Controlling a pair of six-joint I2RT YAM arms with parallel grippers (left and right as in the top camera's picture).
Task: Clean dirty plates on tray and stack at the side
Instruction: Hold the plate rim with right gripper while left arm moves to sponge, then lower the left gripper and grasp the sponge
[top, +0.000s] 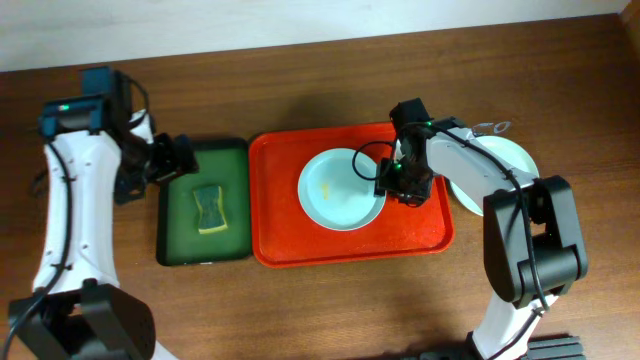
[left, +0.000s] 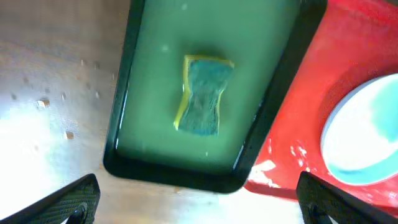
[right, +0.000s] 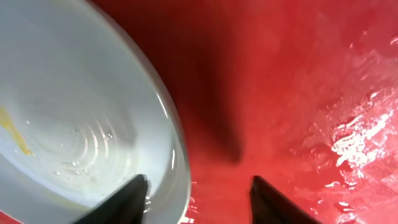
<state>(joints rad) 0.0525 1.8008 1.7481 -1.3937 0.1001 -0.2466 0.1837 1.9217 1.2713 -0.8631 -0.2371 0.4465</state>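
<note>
A pale mint-blue plate (top: 335, 190) lay flat on the red tray (top: 280, 240) in the centre of the overhead frame. It carried a thin yellow smear (right: 12, 134) and a film of water. Another pale plate (top: 515, 160) sat on the worktop (top: 300, 80) just right of the tray. The right arm covered much of it, so whether more than one lay there could not be told.

The right claw (right: 199, 199) was open at the tray plate's right edge. In the right wrist view one finger (right: 134, 199) hung over the plate's inner slope and the other over bare red tray, with the rim between them and nothing pinched. The left claw (left: 199, 210) was wide open and empty at mid-left of the overhead frame. It hovered above the dark green tray (top: 230, 170), where a sponge (top: 209, 208) lay in shallow liquid.

The plate looked rigid, light and shallow, with a thin raised lip. That lip was probably the only place to take hold, one finger inside and one beneath. The glaze was wet and the tray floor glistened, so it would likely slide rather than lift unless the grip was set well onto the rim. If it was ceramic it could chip when dropped onto the side plate, but the material could not be told.
</note>
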